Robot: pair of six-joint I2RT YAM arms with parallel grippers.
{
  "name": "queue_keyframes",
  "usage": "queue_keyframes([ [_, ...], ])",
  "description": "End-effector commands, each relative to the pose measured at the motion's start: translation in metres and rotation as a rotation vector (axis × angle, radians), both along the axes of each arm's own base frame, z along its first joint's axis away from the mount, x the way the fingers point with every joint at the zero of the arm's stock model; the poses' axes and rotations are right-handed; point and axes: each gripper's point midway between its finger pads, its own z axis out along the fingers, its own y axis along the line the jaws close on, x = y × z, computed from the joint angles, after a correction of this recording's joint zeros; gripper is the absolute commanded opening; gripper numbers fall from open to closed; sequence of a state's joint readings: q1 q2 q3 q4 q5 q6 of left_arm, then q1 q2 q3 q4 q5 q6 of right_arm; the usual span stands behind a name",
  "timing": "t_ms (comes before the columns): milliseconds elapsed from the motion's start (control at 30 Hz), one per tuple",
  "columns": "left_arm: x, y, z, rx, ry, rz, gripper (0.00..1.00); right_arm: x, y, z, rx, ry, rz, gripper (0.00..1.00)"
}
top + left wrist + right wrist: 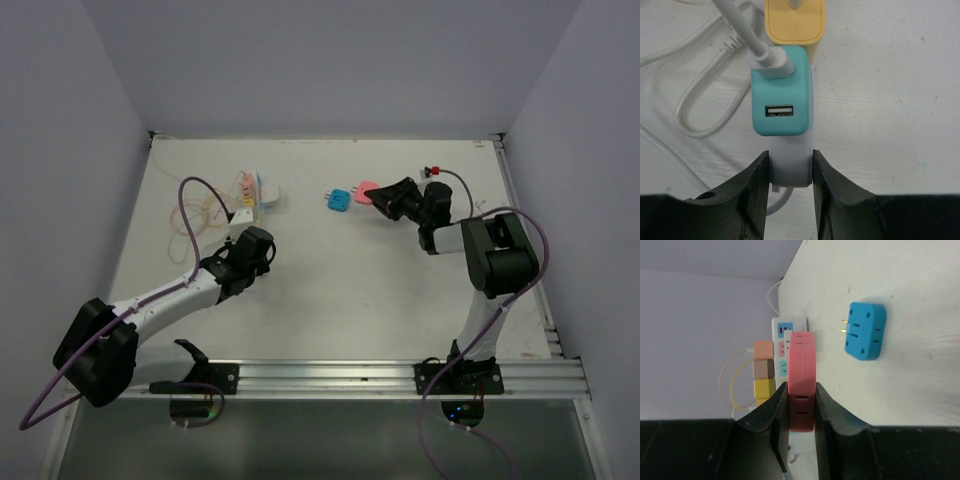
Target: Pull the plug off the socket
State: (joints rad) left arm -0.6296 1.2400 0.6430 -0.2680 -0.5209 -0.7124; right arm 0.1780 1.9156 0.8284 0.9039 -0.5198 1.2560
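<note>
The socket [252, 195] is a long white power strip at the back left. It carries a teal USB charger [781, 95], a yellow charger [794, 20] and further orange, brown and yellow plugs [763, 369]. My left gripper [245, 228] is shut on the strip's near white end [790, 167], one finger on each side. My right gripper [380, 195] is shut on a pink plug [802, 380] and holds it clear of the strip, at the back centre right. The pink plug also shows in the top view [366, 189].
A blue plug adapter [339, 200] lies loose on the table beside the pink one, prongs showing [865, 331]. White and yellowish cables [200, 215] coil left of the strip [700, 100]. Walls enclose the table at the back and on both sides.
</note>
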Motion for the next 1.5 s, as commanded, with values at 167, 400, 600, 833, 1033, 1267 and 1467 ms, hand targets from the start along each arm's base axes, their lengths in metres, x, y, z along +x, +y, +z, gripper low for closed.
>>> queue_keyframes([
  [167, -0.006, 0.000, -0.002, 0.029, 0.015, -0.063, 0.00, 0.047, -0.026, -0.003, -0.036, -0.025, -0.034, 0.00],
  [400, -0.006, -0.005, 0.002, 0.017, 0.006, -0.090, 0.00, 0.075, -0.032, -0.039, -0.098, 0.045, -0.050, 0.00],
  [600, -0.008, -0.007, 0.001, 0.019, 0.012, -0.104, 0.00, 0.091, -0.034, -0.061, -0.108, 0.092, -0.056, 0.00],
  [833, -0.008, -0.012, 0.002, 0.008, 0.013, -0.125, 0.00, 0.088, -0.038, -0.083, -0.111, 0.145, -0.067, 0.26],
  [1033, -0.009, -0.014, 0.002, 0.004, 0.019, -0.136, 0.00, 0.075, -0.047, -0.093, -0.156, 0.183, -0.082, 0.63],
  [1267, -0.011, -0.016, 0.006, -0.005, 0.016, -0.148, 0.00, 0.058, -0.063, -0.097, -0.238, 0.225, -0.109, 0.89],
  [1467, -0.015, -0.019, 0.003, -0.006, 0.037, -0.169, 0.00, 0.026, -0.094, -0.105, -0.432, 0.316, -0.155, 0.98],
])
